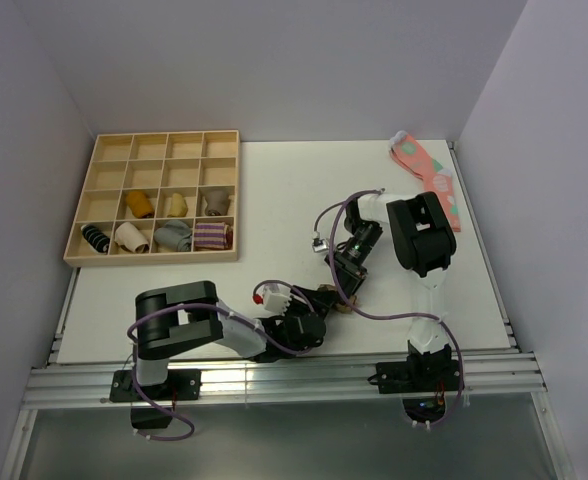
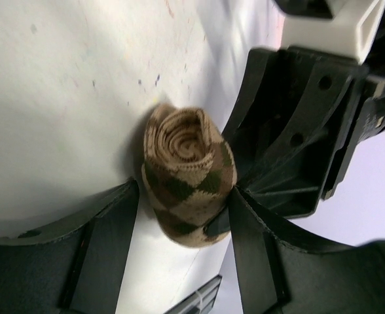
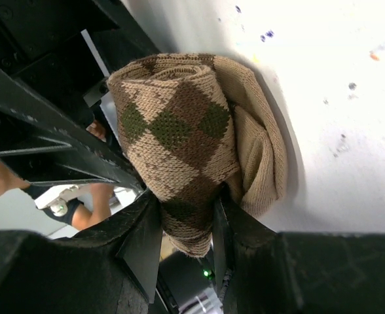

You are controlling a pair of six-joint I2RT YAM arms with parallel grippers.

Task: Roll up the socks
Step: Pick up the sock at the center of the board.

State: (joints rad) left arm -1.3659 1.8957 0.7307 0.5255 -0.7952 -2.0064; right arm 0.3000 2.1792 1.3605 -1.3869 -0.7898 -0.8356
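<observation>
The socks (image 2: 189, 176) sat as a tight tan-and-brown argyle roll on the white table (image 1: 274, 200), near its front edge, between the two arms. In the left wrist view the roll's spiral end faced up.

The left gripper (image 2: 183, 193) had the roll between its fingers (image 2: 107, 242), which stood fairly wide apart. The bundle did not fill the whole gap, and the fingers had not yet closed on it (white table showed between the left one and the roll).

The right gripper (image 3: 186, 203) came in from the other side, its black body just beside the roll in the left wrist view. Its fingers (image 3: 140, 229) were drawn to a narrow gap and pinched the lower end of the roll, with the diamond pattern bulging out above them. A loose tan fold of sock lay against the table beside the pinched part.
</observation>
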